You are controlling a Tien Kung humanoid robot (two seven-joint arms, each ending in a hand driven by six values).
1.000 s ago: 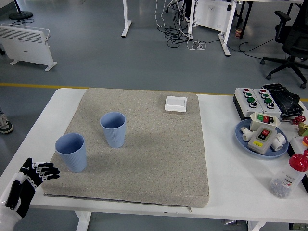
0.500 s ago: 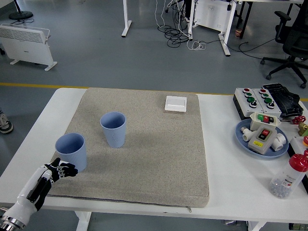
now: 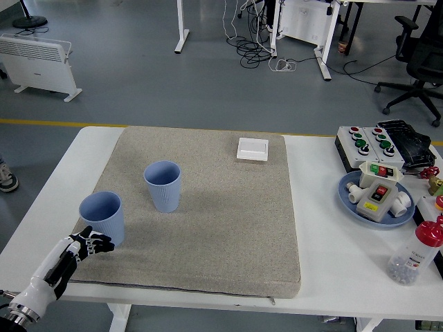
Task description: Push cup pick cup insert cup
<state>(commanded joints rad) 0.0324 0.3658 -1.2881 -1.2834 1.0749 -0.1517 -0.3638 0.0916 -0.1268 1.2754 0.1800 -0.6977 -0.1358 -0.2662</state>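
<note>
Two light blue ribbed plastic cups stand upright on the grey fabric mat [image 3: 228, 228] that covers the white counter [image 3: 332, 256]. The near cup [image 3: 102, 217] sits at the mat's left edge; the far cup [image 3: 163, 185] stands to its right and farther in, apart from it. My left hand [image 3: 86, 243] reaches in from the near left corner, its black fingers [image 3: 102, 246] spread and holding nothing, just beside the near cup's base.
</note>
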